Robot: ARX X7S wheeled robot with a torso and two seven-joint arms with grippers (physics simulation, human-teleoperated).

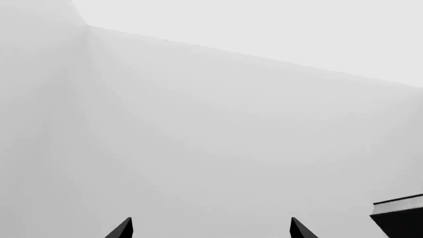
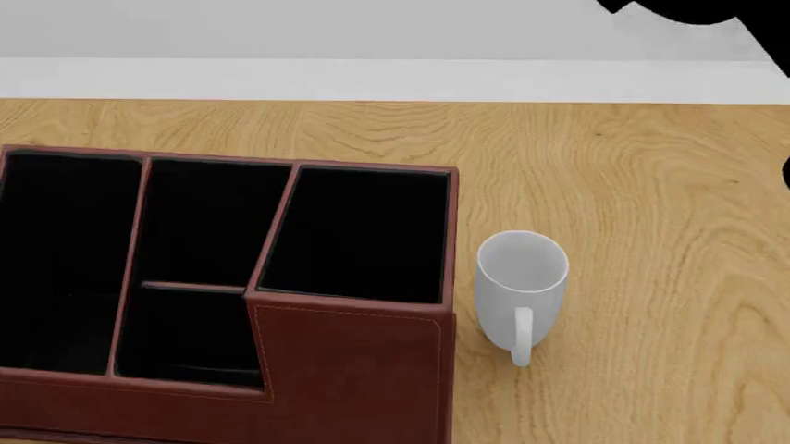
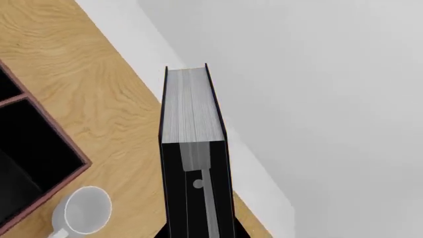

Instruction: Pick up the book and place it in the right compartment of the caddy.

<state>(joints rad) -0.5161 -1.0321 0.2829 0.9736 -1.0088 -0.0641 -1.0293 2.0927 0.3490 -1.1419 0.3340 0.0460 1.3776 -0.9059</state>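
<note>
Book (image 3: 193, 114) sits clamped in the right gripper (image 3: 198, 218), held up off the table (image 2: 642, 166), page edges showing. Caddy (image 2: 351, 370) stands at the table's near-left edge, right compartment (image 2: 358, 231) empty, mug (image 2: 521, 277) just beside it. Left gripper (image 1: 210, 229) is spread apart, holding nothing.

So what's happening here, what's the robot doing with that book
The right gripper holds the black book up in the air, above the wooden table, page edges facing the wrist camera. The reddish-brown caddy sits on the table with its right compartment showing nothing inside, so the book has not gone in yet. A white mug stands just right of the caddy. The left gripper is open, holding nothing, facing a blank wall.
</note>
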